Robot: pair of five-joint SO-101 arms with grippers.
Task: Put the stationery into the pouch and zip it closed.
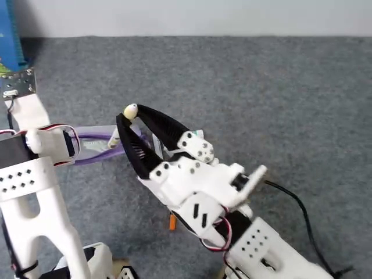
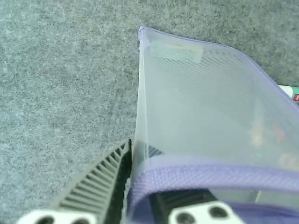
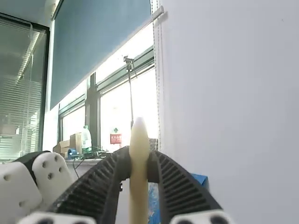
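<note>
The pouch [image 2: 196,107] is clear mesh with a purple zipper band [image 2: 210,175]. My left gripper [image 2: 140,205] is shut on its edge next to that band, holding it above the grey carpet. In the high view the pouch [image 1: 99,142] lies between the two arms, partly hidden by the right arm. My right gripper [image 1: 129,114] is shut on a cream pen [image 1: 131,109], raised over the pouch. From the right wrist, the pen [image 3: 138,172] stands pinched between both black fingers [image 3: 100,184]. A green and white marker [image 2: 290,91] lies past the pouch's far side.
Grey carpet [image 1: 261,93] covers the table, bounded by a pale wall at the back. A blue box [image 1: 9,35] stands at the far left corner. A black cable [image 1: 302,209] trails right of the right arm. A small orange thing [image 1: 172,221] lies under that arm.
</note>
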